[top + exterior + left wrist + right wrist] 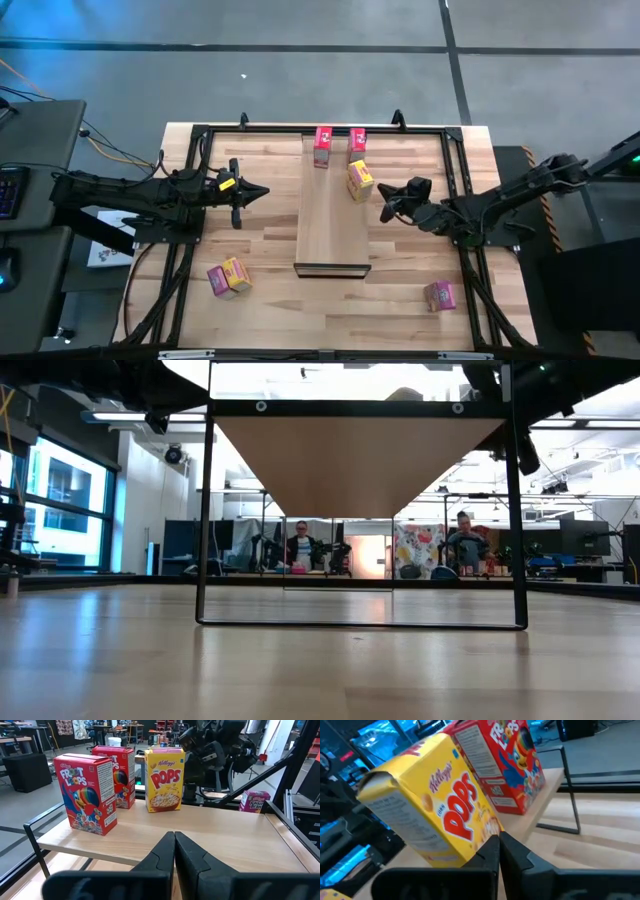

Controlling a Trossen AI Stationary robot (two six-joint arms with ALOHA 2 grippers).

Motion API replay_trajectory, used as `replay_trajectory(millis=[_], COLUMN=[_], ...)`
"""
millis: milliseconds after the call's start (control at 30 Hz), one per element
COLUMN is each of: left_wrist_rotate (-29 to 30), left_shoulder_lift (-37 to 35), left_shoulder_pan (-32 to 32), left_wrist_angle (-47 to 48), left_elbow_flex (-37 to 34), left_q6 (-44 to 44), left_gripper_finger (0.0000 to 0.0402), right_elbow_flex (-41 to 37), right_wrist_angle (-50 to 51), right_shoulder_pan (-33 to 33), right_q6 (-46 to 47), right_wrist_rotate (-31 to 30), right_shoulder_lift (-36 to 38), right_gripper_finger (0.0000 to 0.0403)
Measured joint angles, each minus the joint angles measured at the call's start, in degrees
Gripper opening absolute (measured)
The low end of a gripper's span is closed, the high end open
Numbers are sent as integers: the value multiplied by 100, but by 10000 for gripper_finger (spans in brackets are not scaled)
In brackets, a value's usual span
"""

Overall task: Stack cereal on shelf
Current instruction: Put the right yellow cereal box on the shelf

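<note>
On the shelf (333, 225): 2 red boxes (322, 146) and 1 yellow box (360, 181).
Right gripper (385, 203) beside the yellow box, fingers closed, holding nothing; left gripper (262, 193) also closed, empty.

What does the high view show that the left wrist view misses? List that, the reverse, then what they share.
Only the high view: a yellow box and a pink box together on the table. Only the left wrist view: printed box fronts, the room behind. Both: the shelf, the red boxes and Pops box on it, the right gripper.
</note>
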State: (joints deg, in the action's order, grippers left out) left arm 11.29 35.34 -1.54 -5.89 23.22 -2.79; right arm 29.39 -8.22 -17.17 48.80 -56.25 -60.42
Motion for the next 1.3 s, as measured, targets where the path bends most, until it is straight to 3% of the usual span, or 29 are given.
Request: replay_trajectory(millis=[467, 1300], left_wrist_rotate=[0, 0], left_shoulder_lift=[1, 1], left_shoulder_pan=[0, 0], left_wrist_angle=[2, 2], left_elbow_flex=[0, 0], left_q6=[-2, 146], left_gripper_finger=[3, 3], right_elbow_flex=[0, 0], right_wrist_angle=[-720, -755], right_shoulder_pan=[492, 163], right_q6=[-131, 230], right_wrist_rotate=[674, 1000], right_shoulder_lift=[-657, -661], right_gripper_finger=[0, 0])
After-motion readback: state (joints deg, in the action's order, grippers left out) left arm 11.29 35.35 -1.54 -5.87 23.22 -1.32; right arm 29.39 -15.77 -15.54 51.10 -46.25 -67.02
